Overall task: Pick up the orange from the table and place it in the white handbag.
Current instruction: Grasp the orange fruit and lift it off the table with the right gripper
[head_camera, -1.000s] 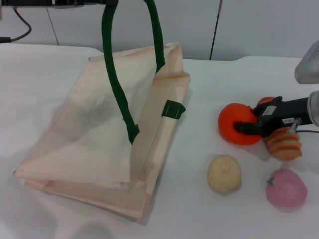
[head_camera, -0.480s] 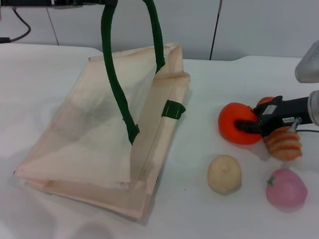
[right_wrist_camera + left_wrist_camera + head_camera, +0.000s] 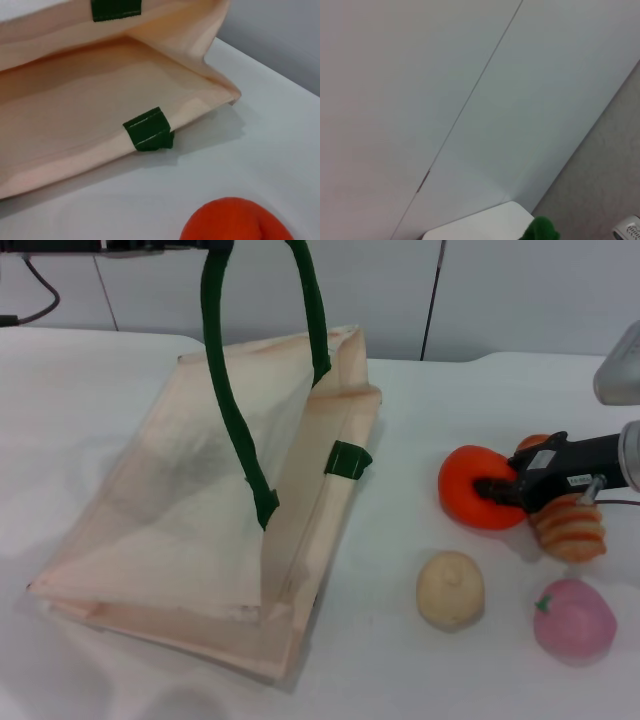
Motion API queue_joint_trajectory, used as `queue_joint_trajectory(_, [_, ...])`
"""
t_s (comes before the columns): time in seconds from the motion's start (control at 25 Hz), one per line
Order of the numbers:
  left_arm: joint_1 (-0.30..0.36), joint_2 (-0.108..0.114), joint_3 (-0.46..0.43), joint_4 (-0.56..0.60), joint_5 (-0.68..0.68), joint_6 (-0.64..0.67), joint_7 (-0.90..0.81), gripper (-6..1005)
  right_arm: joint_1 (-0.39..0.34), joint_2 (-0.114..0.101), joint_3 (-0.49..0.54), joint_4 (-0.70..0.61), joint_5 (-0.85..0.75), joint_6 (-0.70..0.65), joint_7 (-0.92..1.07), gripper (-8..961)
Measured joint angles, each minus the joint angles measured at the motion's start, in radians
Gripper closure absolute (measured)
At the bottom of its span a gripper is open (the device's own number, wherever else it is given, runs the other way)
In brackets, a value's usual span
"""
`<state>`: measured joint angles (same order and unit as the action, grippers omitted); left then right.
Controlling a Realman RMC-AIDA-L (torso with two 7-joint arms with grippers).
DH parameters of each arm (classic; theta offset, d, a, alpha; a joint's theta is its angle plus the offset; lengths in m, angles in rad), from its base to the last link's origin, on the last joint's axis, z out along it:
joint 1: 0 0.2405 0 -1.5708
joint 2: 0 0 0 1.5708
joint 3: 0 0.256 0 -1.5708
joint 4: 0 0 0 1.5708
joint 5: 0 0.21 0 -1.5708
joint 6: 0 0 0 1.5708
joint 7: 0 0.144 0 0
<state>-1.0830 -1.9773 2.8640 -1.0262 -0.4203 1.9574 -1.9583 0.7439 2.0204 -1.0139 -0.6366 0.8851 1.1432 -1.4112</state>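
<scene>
Head view: white table [image 3: 90, 390]; right gripper [image 3: 497, 492] reaches in level from 3 o'clock, fingers closing on the orange [image 3: 478, 487], open tabletop between it and the white handbag [image 3: 200, 510] at 9 o'clock, long axis 1–7 o'clock. Left gripper state: closed on the green handle. Left wrist: wall, green handle [image 3: 540, 231]. Right wrist: orange [image 3: 235, 220] faces bag mouth [image 3: 100, 95].

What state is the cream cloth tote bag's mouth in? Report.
Open: the cream cloth tote bag has its green handle lifted, mouth gaping toward the round orange fruit.

Likely a lab or test room: bare white table [image 3: 90, 380], plain pale wall panels [image 3: 445, 75] behind, black cable [image 3: 40, 295] trailing at the far edge.
</scene>
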Motion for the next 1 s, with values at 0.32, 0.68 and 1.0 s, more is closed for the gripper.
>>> queue_joint_trajectory(0.32, [0.002,0.003,0.000,0.001,-0.001,0.000,-0.002,895,0.000,0.000,0.000,0.000,0.000,0.001,0.000,696])
queue_joint_trajectory(0.68, [0.001,0.003,0.000,0.003,-0.003,0.000,-0.002,896,0.000,0.000,-0.007,0.000,0.001,0.003,0.000,769])
queue_joint_trajectory(1.0, [0.003,0.005,0.000,0.005,-0.010,0.000,-0.003,896,0.000,0.001,0.003,-0.004,0.018,0.012,-0.004,833])
